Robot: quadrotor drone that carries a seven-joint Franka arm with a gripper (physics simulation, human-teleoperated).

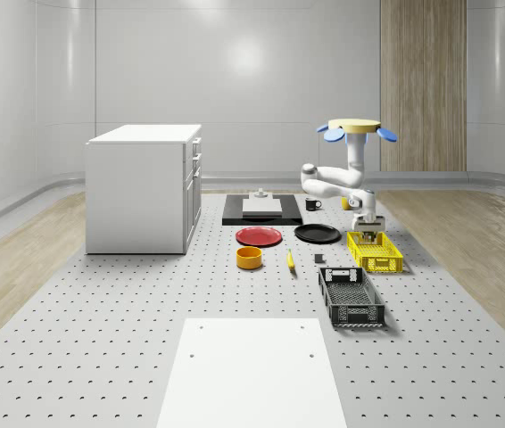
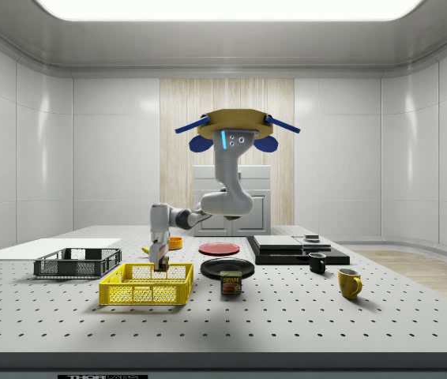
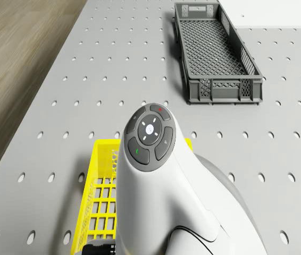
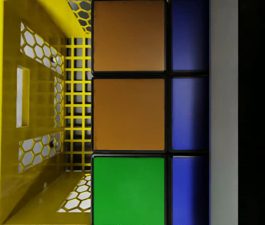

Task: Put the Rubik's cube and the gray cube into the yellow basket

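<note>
The pincer (image 1: 366, 234) is clamped on the Rubik's cube (image 4: 142, 112) and holds it just over the open top of the yellow basket (image 1: 376, 252), at its far end in the whole-scene view. The drone (image 1: 354, 130) hovers high over the desk (image 1: 101, 339), a bit behind the basket, and its white arm (image 1: 333, 181) bends down to it. A dark gray basket (image 1: 351, 296) sits nearer the camera, and a black plate (image 1: 317, 234) and a red plate (image 1: 259, 236) lie to the whole-scene view's left.
</note>
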